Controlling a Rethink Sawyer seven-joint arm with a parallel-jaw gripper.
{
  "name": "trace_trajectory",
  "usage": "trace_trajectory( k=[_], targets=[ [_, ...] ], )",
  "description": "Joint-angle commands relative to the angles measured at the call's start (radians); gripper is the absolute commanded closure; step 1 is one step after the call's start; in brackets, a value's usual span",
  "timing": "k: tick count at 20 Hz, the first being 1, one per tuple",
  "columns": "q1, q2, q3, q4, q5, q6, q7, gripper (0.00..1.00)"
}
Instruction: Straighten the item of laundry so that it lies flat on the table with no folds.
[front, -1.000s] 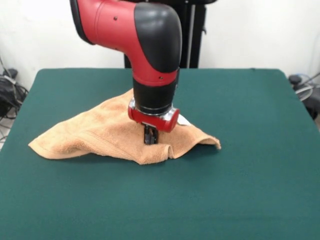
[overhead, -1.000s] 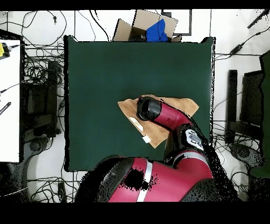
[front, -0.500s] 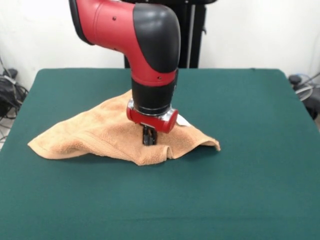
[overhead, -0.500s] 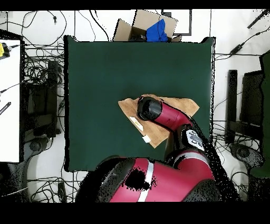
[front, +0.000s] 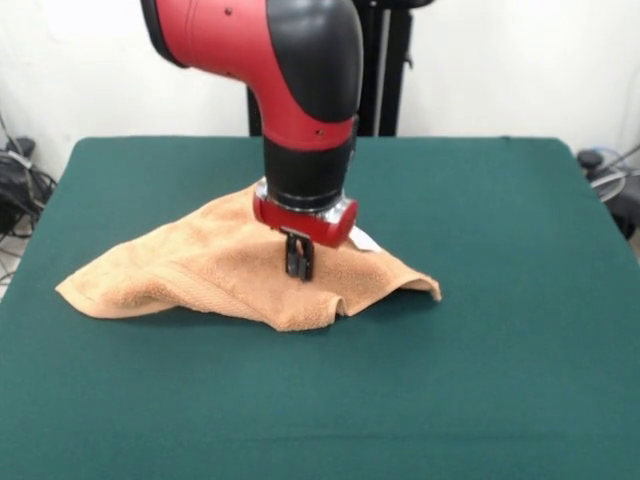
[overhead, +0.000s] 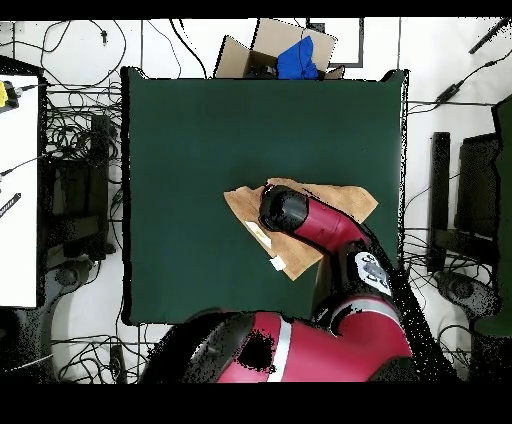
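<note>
The item of laundry, an orange-tan towel (front: 180, 268), lies crumpled on the green table (front: 480, 350), with a raised fold along its near edge and a peak at its right corner. A white tag (front: 365, 240) shows behind the wrist. My gripper (front: 299, 270) hangs straight down over the towel's middle, just above the fold, and its fingers look shut with no cloth lifted between them. In the overhead view the towel (overhead: 345, 198) sits right of the table's (overhead: 200, 150) centre. The arm's wrist (overhead: 284, 210) hides the gripper there, and a tag (overhead: 277, 263) pokes out.
Wide green felt lies all around the towel in the front view. Off the table in the overhead view are a cardboard box with blue cloth (overhead: 288, 52), tangled cables (overhead: 75, 150) and a white desk (overhead: 18, 190).
The gripper has risen a little out of the towel's fold. The towel keeps the same shape and place.
</note>
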Motion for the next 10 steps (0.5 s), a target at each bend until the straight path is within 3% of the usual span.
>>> trace_trajectory(
  k=[1, 10],
  targets=[
    [0.003, -0.127, -0.005, 0.078, 0.004, 0.175, 0.139, 1.00],
    [-0.015, -0.194, 0.033, -0.002, 0.037, 0.295, 0.149, 1.00]
  ],
)
